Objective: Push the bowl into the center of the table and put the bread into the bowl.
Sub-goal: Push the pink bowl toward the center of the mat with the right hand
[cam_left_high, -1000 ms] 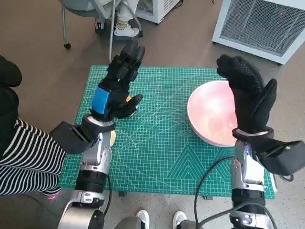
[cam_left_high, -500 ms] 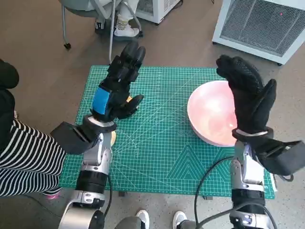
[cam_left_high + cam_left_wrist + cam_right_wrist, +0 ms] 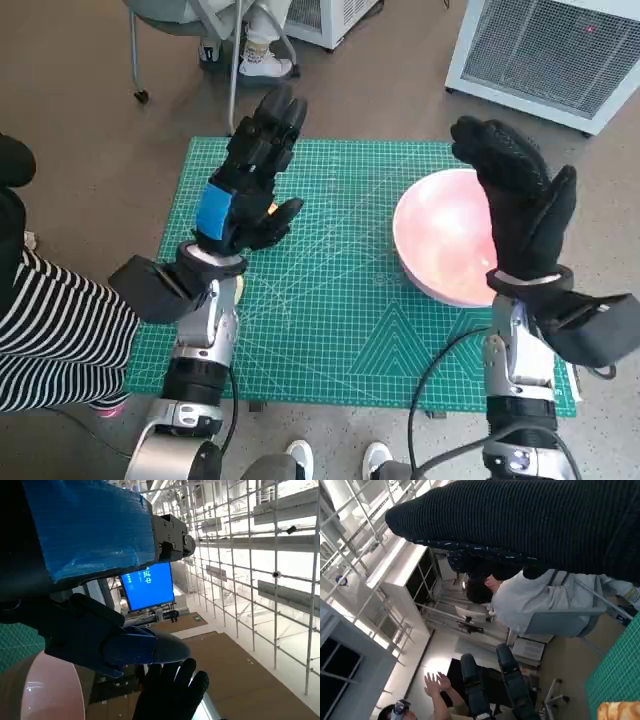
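1. Bowl (image 3: 445, 240), pink and shallow, sits on the right part of the green cutting mat (image 3: 340, 320) that covers the counter, close to the mat's right edge; a slice of its rim also shows in the left wrist view (image 3: 45, 690).
2. Right hand (image 3: 520, 205), in its black knitted glove, is raised over the bowl's right side with only the thumb spread apart and holding nothing; whether it touches the bowl cannot be told.
3. Left hand (image 3: 250, 180), black with blue tape on its back, is lifted above the left part of the mat, fingers extended and apart, thumb out to the side, nothing in its grasp.
4. Bread (image 3: 270, 208) shows only as a small orange-brown sliver just beside the left hand's thumb, mostly hidden under that hand; the right wrist view catches a golden corner of it (image 3: 620, 711) on the mat.
5. A person in black-and-white striped legwear (image 3: 55, 330) is at the counter's left edge.
6. Beyond the mat, a chair leg with a caster (image 3: 140, 95) and a foot in a white shoe (image 3: 262, 62) are on the brown floor, and a white ventilated cabinet (image 3: 550, 50) stands at the far right.
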Robot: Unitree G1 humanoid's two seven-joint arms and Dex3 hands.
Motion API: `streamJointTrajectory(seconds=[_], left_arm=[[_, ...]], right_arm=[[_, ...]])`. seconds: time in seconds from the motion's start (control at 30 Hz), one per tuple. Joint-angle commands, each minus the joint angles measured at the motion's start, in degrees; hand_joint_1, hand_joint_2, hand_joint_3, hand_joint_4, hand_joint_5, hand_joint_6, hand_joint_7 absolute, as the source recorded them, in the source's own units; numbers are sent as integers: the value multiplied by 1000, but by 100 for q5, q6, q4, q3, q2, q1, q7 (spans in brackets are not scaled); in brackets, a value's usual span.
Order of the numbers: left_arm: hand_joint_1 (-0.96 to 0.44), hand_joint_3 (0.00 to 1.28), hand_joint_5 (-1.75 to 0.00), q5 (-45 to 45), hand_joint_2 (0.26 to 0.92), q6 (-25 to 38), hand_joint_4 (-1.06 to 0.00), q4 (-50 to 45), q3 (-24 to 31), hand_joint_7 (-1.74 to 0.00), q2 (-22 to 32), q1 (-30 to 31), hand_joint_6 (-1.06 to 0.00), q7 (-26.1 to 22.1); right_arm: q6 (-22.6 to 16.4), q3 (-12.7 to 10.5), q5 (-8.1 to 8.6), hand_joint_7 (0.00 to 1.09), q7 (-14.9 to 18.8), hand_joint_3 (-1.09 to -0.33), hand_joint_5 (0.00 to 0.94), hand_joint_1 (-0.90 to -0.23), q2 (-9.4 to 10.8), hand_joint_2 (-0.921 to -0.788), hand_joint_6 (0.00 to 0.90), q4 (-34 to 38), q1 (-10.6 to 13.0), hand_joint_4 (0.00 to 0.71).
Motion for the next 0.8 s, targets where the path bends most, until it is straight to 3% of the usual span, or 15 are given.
streamJointTrajectory(seconds=[0.03,0.2,0.33,0.57,0.8], left_arm=[[-494,302,-4,47,921,-96,-91,63,6,-177,4,47,-103,23],[-491,301,-3,42,921,-151,-90,128,26,-186,6,29,-99,18],[-483,303,-1,56,921,-220,-86,247,54,-192,23,-13,-96,23],[-485,306,-1,77,921,-339,-84,417,78,-200,35,-71,-91,44],[-489,304,-2,106,921,-394,-86,487,78,-208,49,-103,-90,95]], right_arm=[[-6,-319,91,385,94,-683,0,-650,-328,-921,84,247,145,145],[-189,-654,18,385,-107,-696,0,-646,-525,-921,73,584,85,136],[-428,-945,-198,386,-529,-735,0,-646,-664,-921,49,992,21,123],[-727,-1158,-536,380,-1113,-789,0,-652,-953,-921,5,2069,-224,115],[-725,-1222,-656,360,-1459,-827,0,-622,-1141,-921,-1,3132,-447,109]])
